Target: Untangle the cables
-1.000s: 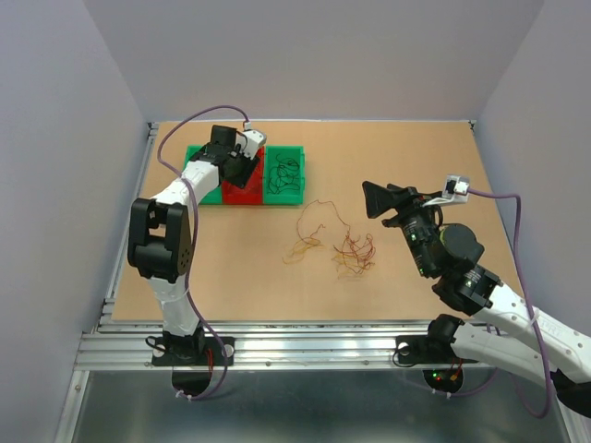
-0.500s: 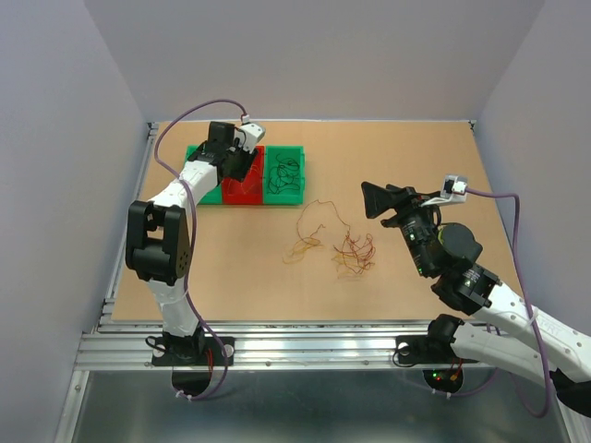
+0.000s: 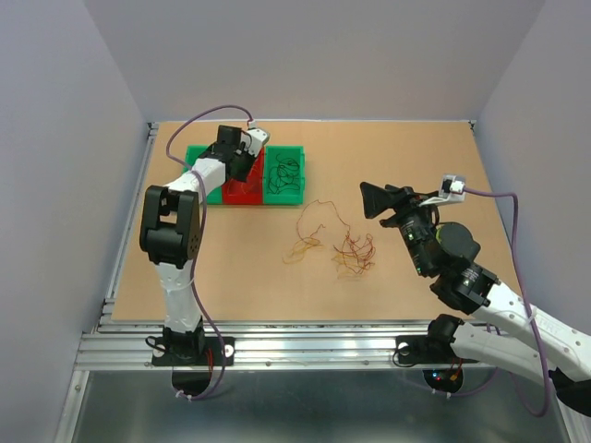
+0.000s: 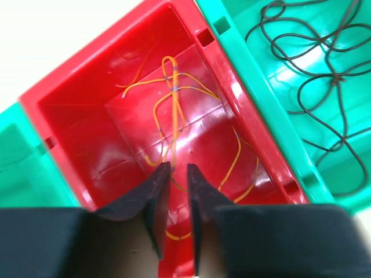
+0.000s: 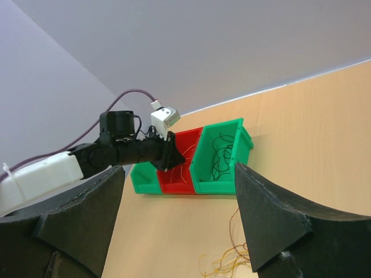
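In the middle of the top view, a loose clump of cables [image 3: 343, 263] lies on the brown table [image 3: 416, 157]. It has orange-yellow strands [image 3: 301, 247] on its left and red-brown strands [image 3: 358, 247] on its right. In the upper left, bins stand in a row. The green bin [image 3: 284, 197] holds dark brown wires [image 3: 283, 172]. The left gripper [image 3: 245, 164] hangs over the red bin [image 3: 242, 192]. The right gripper [image 3: 374, 199] hovers to the right of the clump, well apart from it.

At the bottom middle of the left wrist view, two black fingers [image 4: 156, 191] stand close together with a thin gap between them. They hang over yellow wires [image 4: 174, 98] that lie curly on the red bin's floor. One strand runs toward the gap, but I cannot tell if it is touched. Nothing looks clamped.

In the right wrist view, the big fingers [image 5: 272, 226] stand far apart at the bottom left and bottom right, holding nothing. The bins sit in the middle of the frame.

I think these wires are very light, soft and springy, and they will catch on each other. The best place to pinch is a free end or a loop that sticks out of the clump. They are so thin that they could slip out of a loose grip.
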You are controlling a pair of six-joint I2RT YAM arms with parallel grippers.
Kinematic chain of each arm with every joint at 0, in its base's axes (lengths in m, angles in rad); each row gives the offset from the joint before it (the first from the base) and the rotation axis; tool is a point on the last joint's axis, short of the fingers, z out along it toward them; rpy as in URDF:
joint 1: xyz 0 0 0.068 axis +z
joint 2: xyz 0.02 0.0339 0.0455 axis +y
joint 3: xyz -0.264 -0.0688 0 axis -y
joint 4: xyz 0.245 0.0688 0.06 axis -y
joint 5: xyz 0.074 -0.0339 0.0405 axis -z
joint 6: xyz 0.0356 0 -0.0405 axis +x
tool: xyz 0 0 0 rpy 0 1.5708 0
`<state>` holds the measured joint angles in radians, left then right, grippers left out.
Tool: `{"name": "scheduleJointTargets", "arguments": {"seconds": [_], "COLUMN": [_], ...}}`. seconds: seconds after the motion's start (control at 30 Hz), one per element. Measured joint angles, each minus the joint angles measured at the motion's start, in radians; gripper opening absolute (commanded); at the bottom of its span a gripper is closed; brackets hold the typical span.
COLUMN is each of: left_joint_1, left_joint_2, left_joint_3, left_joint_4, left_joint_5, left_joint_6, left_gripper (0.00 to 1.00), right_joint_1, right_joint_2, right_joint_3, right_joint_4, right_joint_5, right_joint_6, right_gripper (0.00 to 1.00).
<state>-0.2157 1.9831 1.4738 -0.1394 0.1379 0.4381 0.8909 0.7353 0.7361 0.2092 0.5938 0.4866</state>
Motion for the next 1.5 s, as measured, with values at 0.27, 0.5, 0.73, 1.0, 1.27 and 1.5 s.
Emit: {"name": "scheduleJointTargets", "arguments": {"seconds": [0.27, 0.5, 0.73, 1.0, 1.27, 1.5], "left_joint_1": [0.0, 0.0, 0.0, 0.0, 0.002, -0.005], "left_joint_2": [0.108, 0.147, -0.037, -0.377, -0.613, -0.902], "left_joint_3": [0.058, 0.053, -0.156, -0.367, -0.539, -0.717], "left_joint_4": [-0.001, 0.015, 0.153, 0.384, 0.541, 0.763], "left_joint_5": [-0.036, -0.056, -0.069, -0.105, -0.06, 0.204], "left_joint_6": [0.004, 0.003, -0.006, -0.021, -0.07, -0.178], "left_gripper": [0.01, 0.31, 0.5, 0.8, 0.99, 0.98], "right_joint_1": [0.0, 0.0, 0.0, 0.0, 0.0, 0.0], "right_joint_2": [0.004, 0.006, 0.198, 0.442, 0.501, 0.541], "right_joint_3": [0.0, 0.0, 0.136, 0.334, 0.386, 0.374], "right_joint_4": [0.0, -0.001, -0.144, -0.386, -0.518, -0.609], "right_joint_5": [0.0, -0.005, 0.017, -0.015, 0.003, 0.043], "right_joint_6": [0.0, -0.003, -0.004, -0.014, -0.039, -0.041], "right_gripper": [0.82, 0.87, 0.9, 0.89, 0.82, 0.73]}}
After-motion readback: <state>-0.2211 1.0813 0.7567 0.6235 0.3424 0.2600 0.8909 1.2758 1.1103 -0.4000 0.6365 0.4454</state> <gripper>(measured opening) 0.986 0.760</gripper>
